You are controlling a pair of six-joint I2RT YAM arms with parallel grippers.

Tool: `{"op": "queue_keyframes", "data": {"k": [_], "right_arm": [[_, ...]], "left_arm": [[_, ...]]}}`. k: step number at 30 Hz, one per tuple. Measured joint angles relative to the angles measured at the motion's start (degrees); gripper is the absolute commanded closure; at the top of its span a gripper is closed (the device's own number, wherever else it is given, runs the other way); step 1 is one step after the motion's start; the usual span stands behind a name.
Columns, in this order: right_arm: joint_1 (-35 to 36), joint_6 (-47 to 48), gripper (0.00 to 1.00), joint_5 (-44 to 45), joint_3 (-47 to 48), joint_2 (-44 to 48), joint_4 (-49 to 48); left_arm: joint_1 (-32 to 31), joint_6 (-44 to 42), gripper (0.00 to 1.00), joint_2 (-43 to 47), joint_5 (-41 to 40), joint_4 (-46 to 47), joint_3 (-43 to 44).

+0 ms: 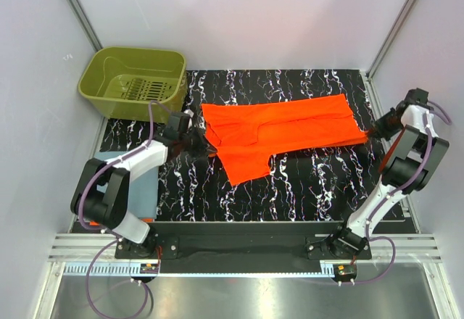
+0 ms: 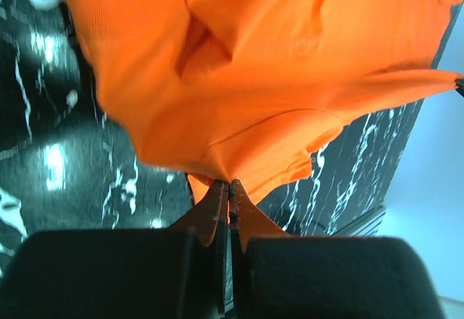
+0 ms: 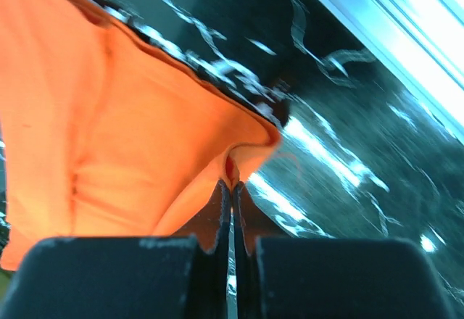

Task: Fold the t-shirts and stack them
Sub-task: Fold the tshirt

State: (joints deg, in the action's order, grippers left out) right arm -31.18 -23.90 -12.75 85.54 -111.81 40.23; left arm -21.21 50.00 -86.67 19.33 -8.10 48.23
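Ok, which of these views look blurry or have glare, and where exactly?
Top external view: sharp and evenly lit, glare on the shiny metal strip at the near edge. Left wrist view: the bright orange cloth t-shirt is soft near the lens, light spots glint on the black white-veined mat. Right wrist view: mat smeared, pale rail top right blown out.

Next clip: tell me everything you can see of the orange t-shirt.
The orange t-shirt is plain, bright, soft cloth with stitched seams and hems. It stretches sideways across the black marbled mat, doubled over lengthwise and wrinkled, with one flap jutting toward the near edge. The left claw is shut on its left end and the right claw on its right end, with cloth bunching at each pinch.
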Motion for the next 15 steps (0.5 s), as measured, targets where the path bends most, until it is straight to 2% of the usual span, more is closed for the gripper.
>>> {"op": "queue_keyframes", "data": {"k": [8,15], "right_arm": [[2.9,0.4,1.0,-0.8,13.7,-9.7,4.8],[4.8,0.7,1.0,-1.0,21.7,-15.3,7.6]], "left_arm": [[2.7,0.7,1.0,-5.0,1.8,-0.1,5.6],[5.7,1.2,1.0,-9.0,3.0,0.0,9.8]]}}
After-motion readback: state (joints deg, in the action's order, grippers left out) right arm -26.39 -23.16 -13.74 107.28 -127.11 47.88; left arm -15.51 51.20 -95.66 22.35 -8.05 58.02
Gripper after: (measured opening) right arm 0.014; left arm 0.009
